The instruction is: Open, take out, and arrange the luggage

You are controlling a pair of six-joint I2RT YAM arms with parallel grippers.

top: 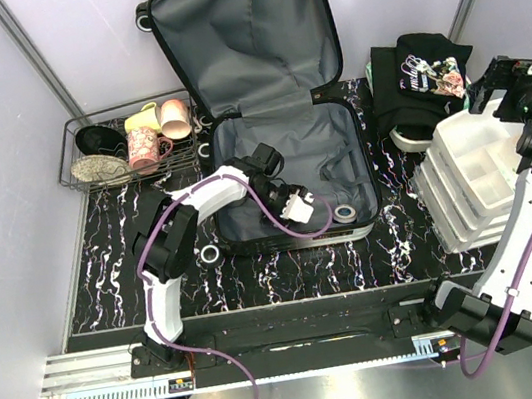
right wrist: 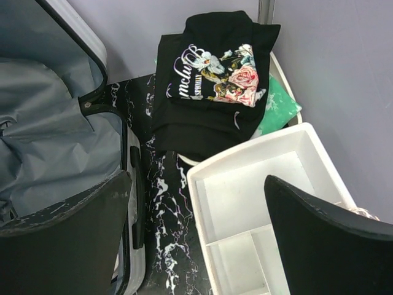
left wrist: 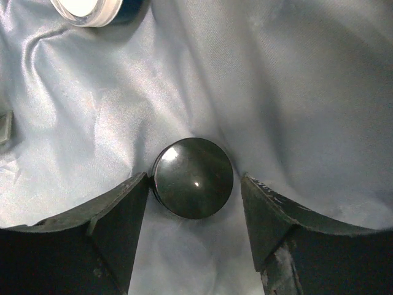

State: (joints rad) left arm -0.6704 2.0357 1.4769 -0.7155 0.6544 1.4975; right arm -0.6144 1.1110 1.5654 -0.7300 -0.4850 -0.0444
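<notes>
While your left end effector sits low inside the luggage, its dull black fingers stand partly spread on either side of a glossy dark round disc. The disc lies on the creased grey satin lining, and nothing is gripped. The hard-shell case lies open on the black marbled table, lid raised toward the back wall. Your right end effector is spread wide above a smooth white plastic bin, holding nothing.

The black marbled table is seen from above. The open grey-lined hard-shell suitcase, shared by all views, is viewed closely by the left wrist camera.
</notes>
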